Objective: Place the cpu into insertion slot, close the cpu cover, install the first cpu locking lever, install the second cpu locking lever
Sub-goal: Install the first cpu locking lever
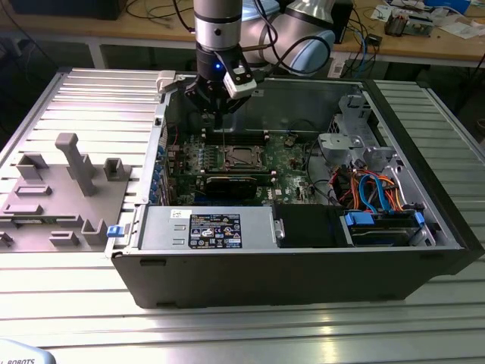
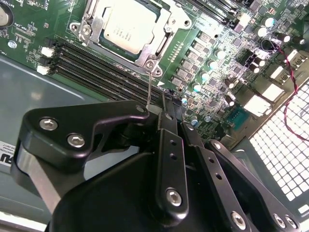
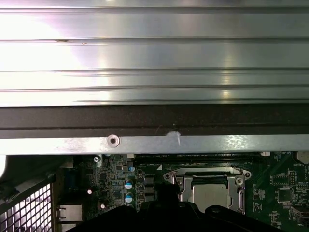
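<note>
The open dark metal computer case (image 1: 288, 262) sits on the ribbed aluminium table (image 1: 98, 91). Inside it, the green circuit board (image 1: 292, 155) lies flat; the silver-topped square cpu (image 1: 241, 156) sits in the metal-rimmed insertion slot (image 1: 227, 146), the silvery cpu cover (image 2: 94, 21) framing it. In the exterior view, the grey moulded fixture tray (image 1: 57, 197) lies at nine o'clock from the case, the black gripper (image 1: 217, 114) hangs at eleven o'clock from the cpu, and the bundle of blue and orange cables (image 1: 371, 189) lies at three o'clock.

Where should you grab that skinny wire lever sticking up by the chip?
Probably at its free upper end, coming down from above. The lever is a thin bare wire standing up from a corner of the cover, where its lower end seems pinned, so the upper stretch is the part to pinch. The gripper hangs right over that end.
</note>
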### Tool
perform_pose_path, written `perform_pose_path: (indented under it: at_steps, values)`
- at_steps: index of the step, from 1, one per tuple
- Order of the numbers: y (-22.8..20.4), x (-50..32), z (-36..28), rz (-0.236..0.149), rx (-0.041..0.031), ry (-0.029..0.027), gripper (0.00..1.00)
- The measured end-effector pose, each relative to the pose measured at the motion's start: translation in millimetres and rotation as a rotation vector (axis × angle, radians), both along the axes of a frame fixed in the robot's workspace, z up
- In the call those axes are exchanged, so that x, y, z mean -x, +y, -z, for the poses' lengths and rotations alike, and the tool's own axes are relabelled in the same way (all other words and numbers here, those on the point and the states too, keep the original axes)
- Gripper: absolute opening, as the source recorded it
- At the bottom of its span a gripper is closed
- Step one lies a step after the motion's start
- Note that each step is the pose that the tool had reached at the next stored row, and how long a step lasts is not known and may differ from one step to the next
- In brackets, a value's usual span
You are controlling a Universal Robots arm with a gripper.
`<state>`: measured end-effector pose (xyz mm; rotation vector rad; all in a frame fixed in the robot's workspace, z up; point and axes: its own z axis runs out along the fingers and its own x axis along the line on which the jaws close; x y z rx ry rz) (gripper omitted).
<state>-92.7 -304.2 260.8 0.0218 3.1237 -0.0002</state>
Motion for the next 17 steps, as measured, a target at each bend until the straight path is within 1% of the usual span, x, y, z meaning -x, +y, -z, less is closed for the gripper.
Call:
perform_pose_path:
  at_steps: [17]
  values:
    - [0.0, -8.7, 0.1, 0.000, 0.0000, 0.0030, 0.11]
